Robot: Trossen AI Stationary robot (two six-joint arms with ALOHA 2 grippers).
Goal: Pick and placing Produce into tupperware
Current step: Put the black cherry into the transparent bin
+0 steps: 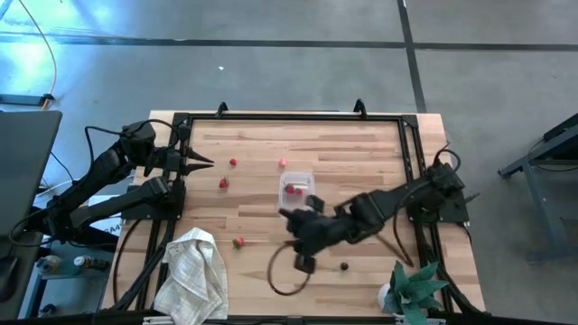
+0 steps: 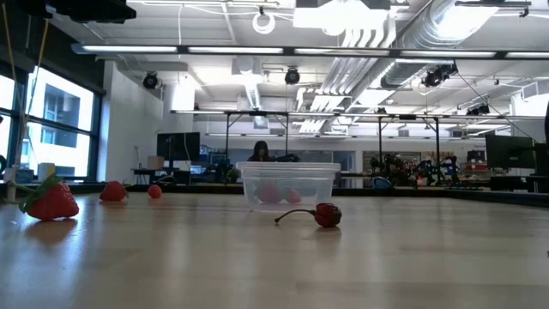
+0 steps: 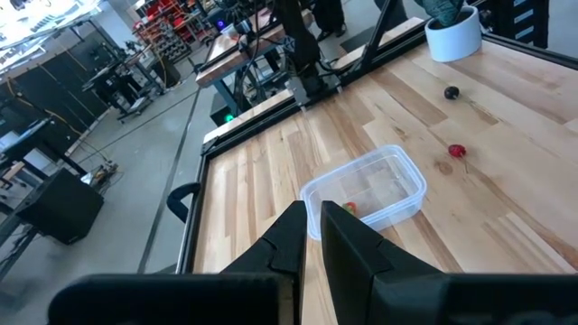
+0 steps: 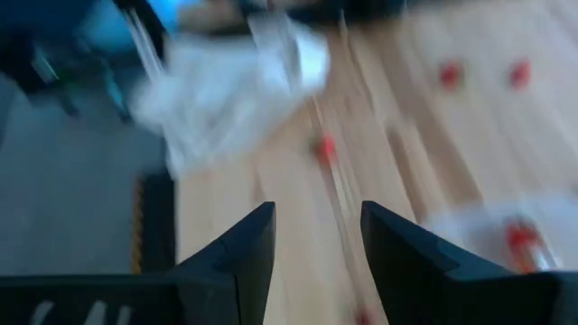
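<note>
The clear tupperware [image 1: 296, 188] stands mid-table with red pieces inside [image 3: 348, 208]. Loose produce lies around it: red pieces [image 1: 233, 162], [image 1: 282, 162], [image 1: 223, 183] at the far left, a strawberry [image 1: 239, 242] near the towel, a red cherry with a stem [image 2: 326, 215] and a dark piece [image 1: 344, 266] on the near side. My right gripper [image 1: 296, 236] hovers just on the near side of the tupperware, open, with nothing between its fingers [image 4: 316, 226]. My left gripper [image 1: 203, 162] waits shut at the table's left edge.
A white cloth towel [image 1: 194, 271] lies at the near left corner. A teal plant in a white pot [image 1: 415, 289] stands at the near right corner. A thin dark cable loop [image 1: 289, 271] hangs from my right gripper. A black frame [image 1: 289, 116] borders the table.
</note>
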